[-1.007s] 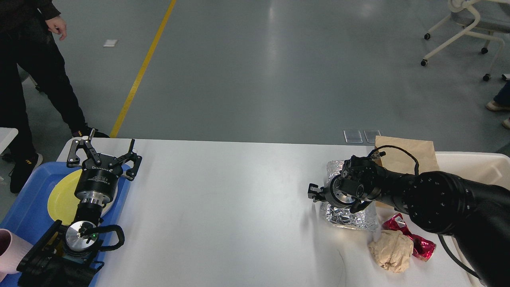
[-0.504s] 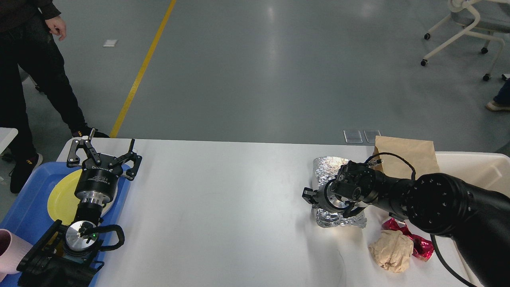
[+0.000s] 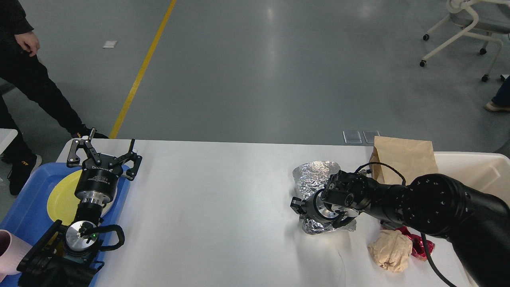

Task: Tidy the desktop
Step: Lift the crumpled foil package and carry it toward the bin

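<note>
The white desktop (image 3: 223, 207) fills the lower view. On its right side lies a crumpled sheet of silver foil (image 3: 312, 177), and my right gripper (image 3: 298, 205) sits in the middle of it, shut on the foil, with foil showing above and below the wrist. Just right of it are a crumpled brown paper ball (image 3: 390, 251), a red shiny wrapper (image 3: 418, 243) and a flat brown paper bag (image 3: 402, 157). My left gripper (image 3: 101, 153) is open and empty at the far left, over the tray's back edge.
A blue tray (image 3: 24, 207) at the left edge holds a yellow plate (image 3: 59, 197) and a pink cup (image 3: 10, 253). A cream bin (image 3: 478, 171) stands at the right edge. A person (image 3: 24, 79) stands at the back left.
My right gripper has moved left and slightly toward me, and the foil has come along with it, away from the paper bag. The person at the left shifted. The left arm is still.
</note>
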Robot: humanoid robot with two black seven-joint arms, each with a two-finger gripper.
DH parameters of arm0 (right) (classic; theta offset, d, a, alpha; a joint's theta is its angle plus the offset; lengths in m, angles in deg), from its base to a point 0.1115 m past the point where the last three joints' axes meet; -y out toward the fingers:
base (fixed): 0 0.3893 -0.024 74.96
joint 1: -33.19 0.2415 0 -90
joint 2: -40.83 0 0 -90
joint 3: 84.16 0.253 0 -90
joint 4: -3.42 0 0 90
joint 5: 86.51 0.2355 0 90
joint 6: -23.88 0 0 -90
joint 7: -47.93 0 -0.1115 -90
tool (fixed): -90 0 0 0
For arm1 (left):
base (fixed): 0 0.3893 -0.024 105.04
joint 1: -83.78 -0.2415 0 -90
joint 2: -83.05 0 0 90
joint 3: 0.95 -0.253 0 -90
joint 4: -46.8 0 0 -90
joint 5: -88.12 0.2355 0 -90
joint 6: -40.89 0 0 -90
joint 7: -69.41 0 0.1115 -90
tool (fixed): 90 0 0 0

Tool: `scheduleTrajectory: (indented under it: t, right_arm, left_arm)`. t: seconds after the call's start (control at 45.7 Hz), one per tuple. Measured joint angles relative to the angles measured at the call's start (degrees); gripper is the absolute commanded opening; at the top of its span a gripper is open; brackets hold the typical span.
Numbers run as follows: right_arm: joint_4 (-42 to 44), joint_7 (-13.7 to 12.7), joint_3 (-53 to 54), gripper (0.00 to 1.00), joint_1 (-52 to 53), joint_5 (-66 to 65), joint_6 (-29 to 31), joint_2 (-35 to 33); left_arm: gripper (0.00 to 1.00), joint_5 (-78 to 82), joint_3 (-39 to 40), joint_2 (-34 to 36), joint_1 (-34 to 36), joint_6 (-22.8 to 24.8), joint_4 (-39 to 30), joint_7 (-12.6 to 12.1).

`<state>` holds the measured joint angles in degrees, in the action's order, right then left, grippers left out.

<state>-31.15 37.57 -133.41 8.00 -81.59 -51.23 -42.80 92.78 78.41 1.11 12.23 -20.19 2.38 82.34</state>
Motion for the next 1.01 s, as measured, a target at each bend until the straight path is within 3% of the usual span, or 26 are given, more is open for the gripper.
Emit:
scheduleTrajectory:
  t: [0.241,0.416,0.526,0.766,1.007]
  right_arm:
    - [-5.86,-0.1,1.04,0.0,6.38,2.64,0.57,-1.88]
    - [-16.14,-1.61,0.22,0.0,17.02,3.55,2.01,-5.85]
    - [-24.19,-3.15,-2.82,0.0,26.63,3.66,5.38,-7.08]
    - [-39.87,-3.43,-13.03,0.0,50.23,4.12,16.01,-12.42]
    - [-52.26,-1.36,-24.51,0.0,69.34,4.37,22.32,-16.65]
  left_arm:
    - [0.96,0.0,0.0,0.03,0.0,0.0,0.0,0.0]
    - [0.96,0.0,0.0,0.03,0.0,0.0,-0.01,0.0]
    - [0.96,0.0,0.0,0.03,0.0,0.0,-0.01,0.0]
    - [0.96,0.0,0.0,0.02,-0.02,0.0,-0.01,0.0]
    - [0.96,0.02,0.0,0.02,-0.07,0.0,0.03,0.0]
